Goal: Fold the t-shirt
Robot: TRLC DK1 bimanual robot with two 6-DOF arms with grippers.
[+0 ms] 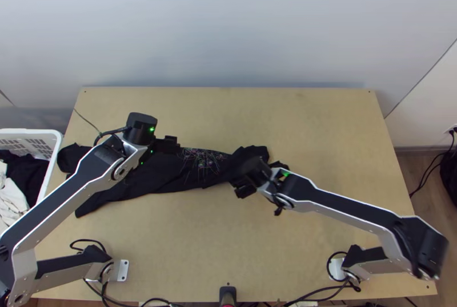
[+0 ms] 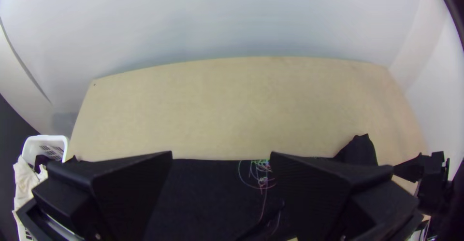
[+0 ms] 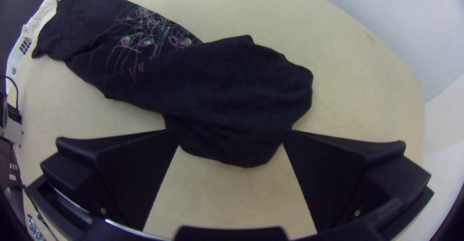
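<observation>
The right claw (image 1: 261,178) gapes above one end of the t-shirt (image 1: 163,174).

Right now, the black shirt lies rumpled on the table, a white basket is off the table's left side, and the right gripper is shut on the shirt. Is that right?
Not quite: the right gripper is open, its fingers wide apart, as the right wrist view shows. The shirt does lie rumpled on the table, with the basket off its left side.

From my remote station, I can't make out any readable text, label, brand, number or sign in any of my three camera views.
</observation>
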